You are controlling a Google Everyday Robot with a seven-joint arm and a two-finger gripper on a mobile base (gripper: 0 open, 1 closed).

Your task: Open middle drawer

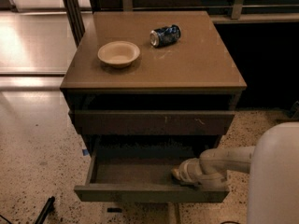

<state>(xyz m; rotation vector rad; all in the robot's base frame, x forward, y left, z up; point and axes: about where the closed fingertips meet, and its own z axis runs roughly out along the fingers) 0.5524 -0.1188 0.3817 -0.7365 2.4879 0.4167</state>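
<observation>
The middle drawer (pixel 149 192) stands pulled well out of the cabinet, and its dark shallow tray (pixel 135 169) shows nothing inside. My gripper (pixel 183 175) reaches in from the right and sits at the inner side of the drawer's front panel, near its right end. The pale arm (pixel 229 160) runs back from it to the white body at the lower right. The front above, with pale scratches (pixel 152 122), is only slightly forward of the cabinet frame.
On the brown cabinet top (pixel 196 64) rest a cream bowl (pixel 118 53) and a crushed blue can (pixel 165 35) on its side. A dark rod (pixel 44 210) lies on the speckled floor at the lower left. A metal post (pixel 72 10) stands behind the cabinet's left side.
</observation>
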